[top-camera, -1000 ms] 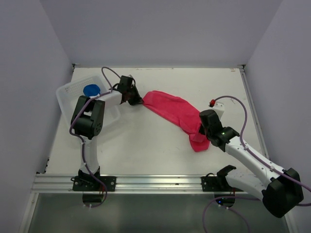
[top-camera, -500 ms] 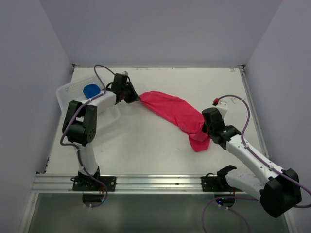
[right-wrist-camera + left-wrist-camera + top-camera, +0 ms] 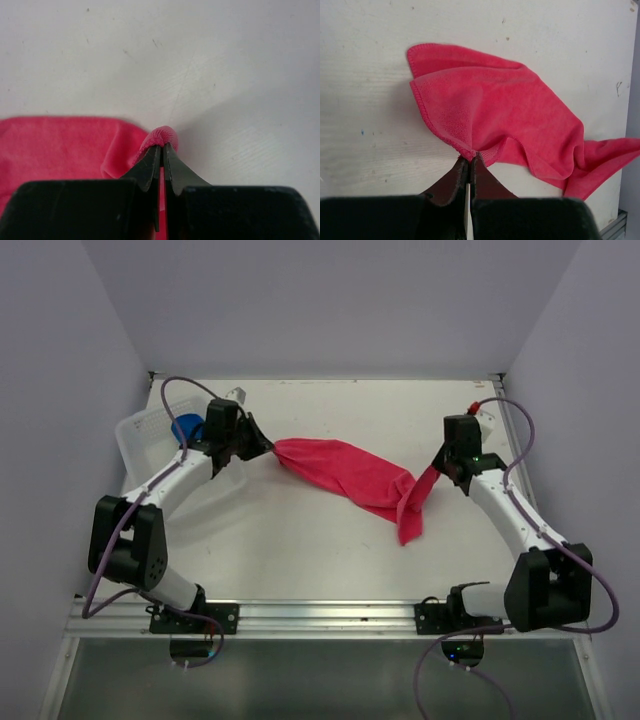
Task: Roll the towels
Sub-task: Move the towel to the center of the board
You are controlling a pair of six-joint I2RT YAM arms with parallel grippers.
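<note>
The pink-red towel (image 3: 350, 475) is stretched across the middle of the table between both grippers, with a loose flap hanging toward the front. My left gripper (image 3: 262, 447) is shut on the towel's left corner; the left wrist view shows that corner (image 3: 470, 155) pinched between the jaws. My right gripper (image 3: 440, 466) is shut on the towel's right edge, seen bunched at the fingertips in the right wrist view (image 3: 161, 137). The blue towel (image 3: 184, 428) lies rolled inside the white basket (image 3: 140, 435) at the left, partly hidden by my left arm.
The white slotted basket stands against the left wall. Grey walls close the table on the left, back and right. A metal rail (image 3: 320, 618) runs along the front edge by the arm bases.
Both grippers have moved apart, the left one leftward and the right one rightward and back. The pink-red towel is pulled out longer and tauter between them.
</note>
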